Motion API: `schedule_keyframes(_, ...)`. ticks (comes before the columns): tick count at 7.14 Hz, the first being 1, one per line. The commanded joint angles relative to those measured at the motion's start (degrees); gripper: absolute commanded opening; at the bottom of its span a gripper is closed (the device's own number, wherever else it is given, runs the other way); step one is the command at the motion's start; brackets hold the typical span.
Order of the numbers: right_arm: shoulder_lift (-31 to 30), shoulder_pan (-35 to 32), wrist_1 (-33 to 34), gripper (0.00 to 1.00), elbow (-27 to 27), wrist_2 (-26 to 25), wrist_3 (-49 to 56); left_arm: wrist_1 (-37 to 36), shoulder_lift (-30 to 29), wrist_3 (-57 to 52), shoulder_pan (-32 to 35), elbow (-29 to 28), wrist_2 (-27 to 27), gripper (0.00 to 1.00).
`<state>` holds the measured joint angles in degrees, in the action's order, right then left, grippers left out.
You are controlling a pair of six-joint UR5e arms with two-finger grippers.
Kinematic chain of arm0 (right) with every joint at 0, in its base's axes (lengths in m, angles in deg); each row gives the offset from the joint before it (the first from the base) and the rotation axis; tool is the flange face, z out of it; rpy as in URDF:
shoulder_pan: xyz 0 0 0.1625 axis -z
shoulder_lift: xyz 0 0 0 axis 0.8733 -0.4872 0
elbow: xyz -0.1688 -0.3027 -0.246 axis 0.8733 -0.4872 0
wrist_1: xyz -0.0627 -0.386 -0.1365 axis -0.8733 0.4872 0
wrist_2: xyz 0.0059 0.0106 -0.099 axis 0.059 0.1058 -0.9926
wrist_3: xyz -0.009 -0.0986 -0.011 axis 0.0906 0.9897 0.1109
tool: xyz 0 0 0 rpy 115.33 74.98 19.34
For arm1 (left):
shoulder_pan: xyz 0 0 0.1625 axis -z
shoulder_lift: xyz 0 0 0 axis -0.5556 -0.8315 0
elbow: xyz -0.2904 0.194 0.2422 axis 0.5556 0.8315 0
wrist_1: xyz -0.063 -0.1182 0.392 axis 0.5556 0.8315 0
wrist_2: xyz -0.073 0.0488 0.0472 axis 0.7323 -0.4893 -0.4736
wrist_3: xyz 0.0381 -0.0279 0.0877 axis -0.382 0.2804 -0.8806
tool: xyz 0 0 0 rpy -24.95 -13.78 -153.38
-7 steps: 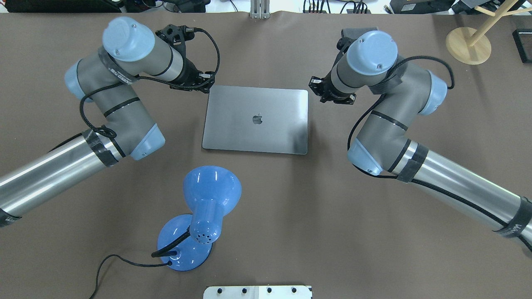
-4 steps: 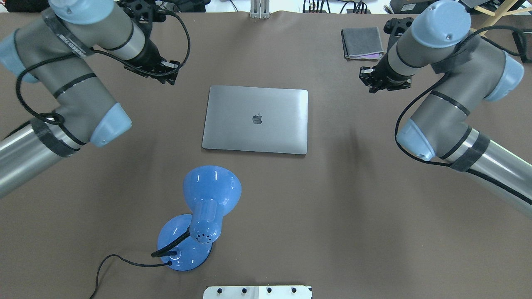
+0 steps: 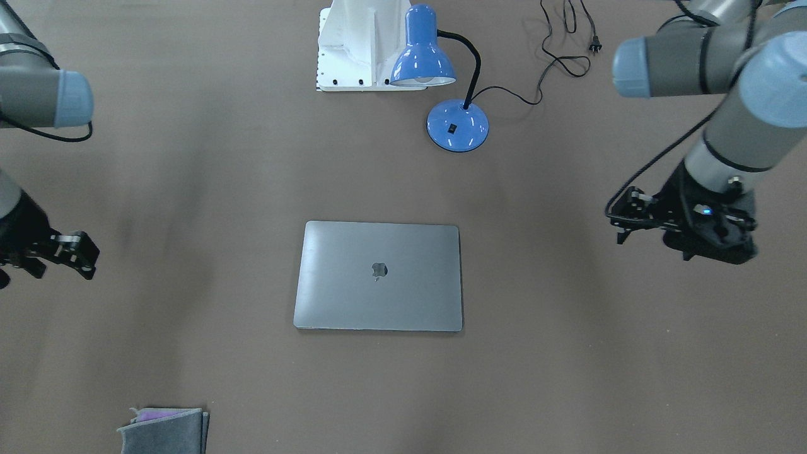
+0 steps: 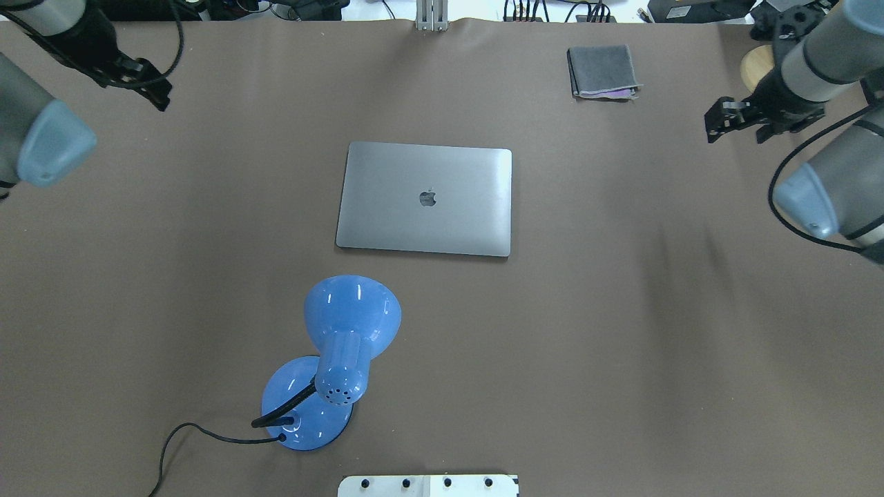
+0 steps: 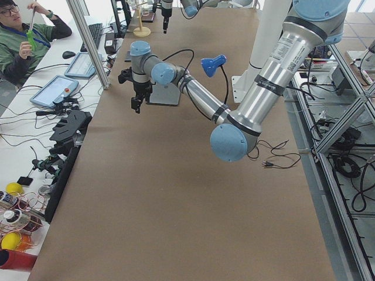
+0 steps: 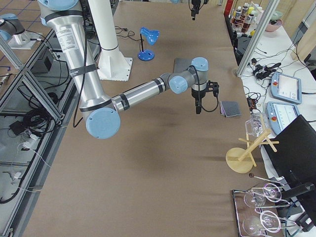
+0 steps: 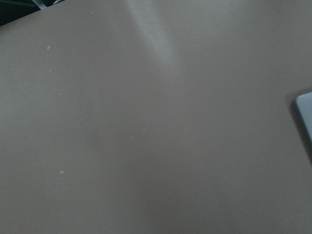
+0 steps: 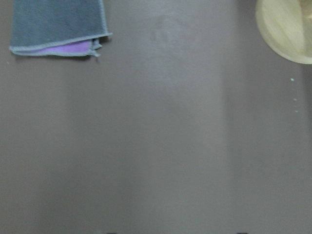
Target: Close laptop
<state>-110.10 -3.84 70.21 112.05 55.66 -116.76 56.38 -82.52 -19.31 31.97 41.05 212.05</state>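
Grey laptop lid down flat on table, logo up. Left gripper, right gripper: well apart from it, fingers spread wide, gripping nothing.

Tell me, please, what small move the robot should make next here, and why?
Probably no further move on the laptop: its lid already lies flat shut, logo up, and the left claw and right claw hang open, well away on either side, touching nothing. I would just park both arms there.
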Motion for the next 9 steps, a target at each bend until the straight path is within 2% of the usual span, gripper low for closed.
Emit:
schedule_keyframes(1, -9.0, -7.1, 0.3, 1.00, 3.0, 3.7, 11.3, -0.7, 5.5, -10.7, 6.9, -1.0, 2.2, 0.99)
schedule_keyframes(4, -19.5, -13.6, 1.9, 1.00, 6.6, 5.0, 22.4, -0.5, 15.8, -23.0, 13.7, -2.5, 2.3, 0.99)
schedule_keyframes(6, -25.3, -19.2, 9.3, 1.00, 11.5, 5.0, 33.7, -2.4, 17.4, -23.9, 17.7, -4.1, 3.7, 0.98)
schedule_keyframes(9, -33.0, -20.5, 8.8, 1.00, 11.8, 4.9, 35.6, -4.5, 22.5, -31.5, 22.2, -2.4, 4.8, 0.98)
